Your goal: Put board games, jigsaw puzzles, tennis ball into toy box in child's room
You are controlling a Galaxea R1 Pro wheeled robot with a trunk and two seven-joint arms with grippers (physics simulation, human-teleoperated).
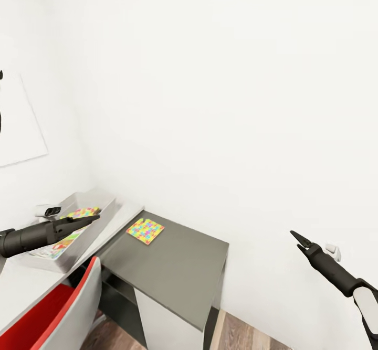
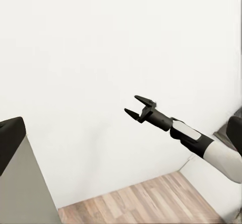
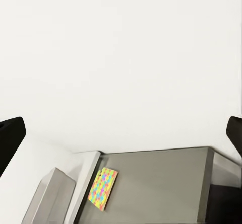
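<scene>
Left gripper (image 1: 86, 220) spread open over toy box (image 1: 105, 203) holding jigsaw puzzle (image 1: 80, 213); right gripper (image 2: 135, 105) spread.

The left arm (image 1: 26, 237) is a dark grey, matte tube that narrows toward slim black fingers (image 1: 79, 222) ending in sharp points. A small white block with dark lenses (image 1: 48, 211) sits on its wrist. The right arm (image 1: 336, 271) has the same dark forearm, a white shell section (image 1: 367, 303) nearer the body, a small white wrist block (image 1: 332, 251), and tapered black fingers (image 1: 300, 239).
</scene>
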